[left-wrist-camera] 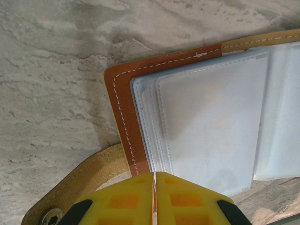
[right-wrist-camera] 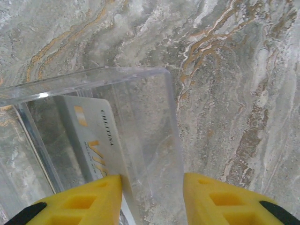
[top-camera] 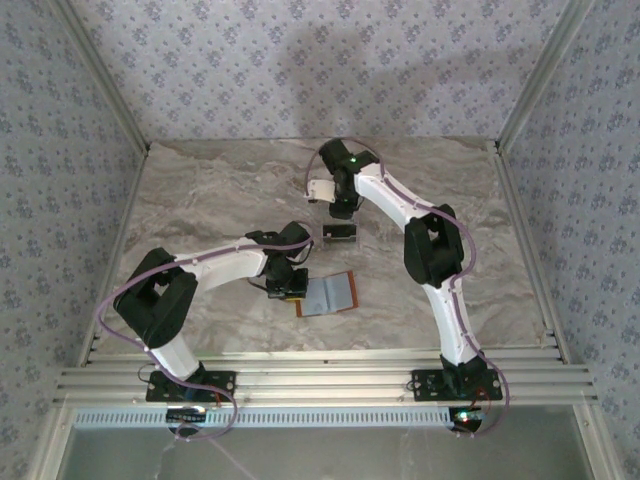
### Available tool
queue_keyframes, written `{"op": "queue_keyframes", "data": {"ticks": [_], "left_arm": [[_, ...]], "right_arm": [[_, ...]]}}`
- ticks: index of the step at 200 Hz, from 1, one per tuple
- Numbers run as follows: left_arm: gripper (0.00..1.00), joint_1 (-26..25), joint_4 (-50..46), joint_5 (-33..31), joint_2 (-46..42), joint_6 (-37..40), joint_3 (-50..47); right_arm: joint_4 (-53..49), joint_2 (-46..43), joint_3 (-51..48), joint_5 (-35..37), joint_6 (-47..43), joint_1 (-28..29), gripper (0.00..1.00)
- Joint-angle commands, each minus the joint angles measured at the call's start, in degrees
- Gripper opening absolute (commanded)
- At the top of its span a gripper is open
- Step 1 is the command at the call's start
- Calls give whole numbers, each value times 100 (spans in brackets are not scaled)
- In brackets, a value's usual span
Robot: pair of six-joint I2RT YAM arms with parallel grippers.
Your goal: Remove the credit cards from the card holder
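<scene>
The card holder (top-camera: 330,293) lies open on the marble table, brown leather edge (left-wrist-camera: 124,98) with white stitching, grey-blue sleeves inside. My left gripper (left-wrist-camera: 154,176) is shut on its brown edge at the left side, also seen from above (top-camera: 287,288). Farther back, my right gripper (top-camera: 345,208) hangs over a clear plastic tray (right-wrist-camera: 93,77). Its yellow jaws (right-wrist-camera: 152,180) stand apart with nothing clamped between them. A silvery-white credit card (right-wrist-camera: 93,126) with orange lettering rests inside the tray, its near end passing by my left finger (right-wrist-camera: 89,197).
A tan strap with a metal snap (left-wrist-camera: 51,216) sticks out from under the holder on the left. The clear tray (top-camera: 340,233) sits mid-table behind the holder. Metal rails and patterned walls border the table.
</scene>
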Motion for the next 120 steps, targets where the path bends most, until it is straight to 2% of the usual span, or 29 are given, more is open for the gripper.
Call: {"op": "queue_keyframes", "data": {"ticks": [1,42,120], "left_arm": [[11,-13,-108,-78,-199,-56,-47],[11,-7,-108,-78,-192,-48,-34],[11,-4,-148,-73,-183,-33,-4]], "right_arm": [[194,-425,-104,100,16,4,40],[562,-517,-316,130,50,6,41],[504,-160,-385,69,50,18,41]]}}
